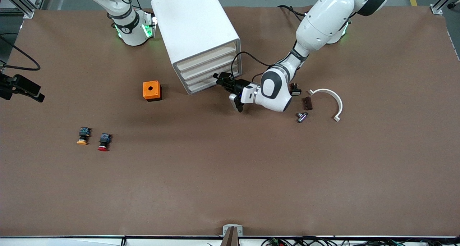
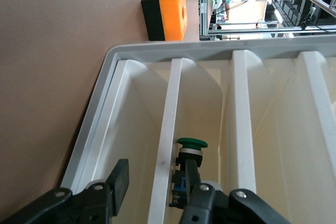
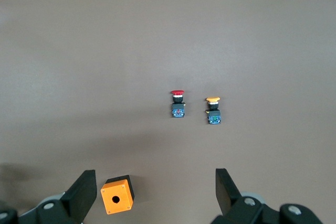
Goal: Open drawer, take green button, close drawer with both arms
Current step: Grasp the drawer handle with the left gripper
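Left gripper (image 1: 223, 81) is sitting at the cabinet (image 1: 196, 33) front, middle of the front view, right at the lowest drawers. Its fingers are spread apart and gripping nothing. In the left wrist view one finger (image 2: 119, 177) is showing low and left of centre and the other (image 2: 191, 174) low and centre, with a drawer front edge (image 2: 165, 156) running between them, so the fingers are straddling that edge.

The button (image 2: 190, 153) is showing in the lower centre of the left wrist view, green cap up-frame, dark body with blue below it, long axis running along the drawer's slot. It is lying inside the drawer (image 2: 205, 108), just beside the second finger; contact cannot be told. Nothing else is visible in that drawer or in the neighbouring slots.

Judgement: the left arm is the nearer one by far. The coming move is closing on the button lying just ahead of the open fingers and slightly off toward one of them.

Right gripper (image 3: 152, 192) is wide open and empty, waiting. Its wrist view is looking down on the orange box (image 3: 116, 194) at bottom left, with the red-capped button (image 3: 178, 103) and yellow-capped button (image 3: 213, 110) near frame centre, side by side on the table (image 1: 230, 174).
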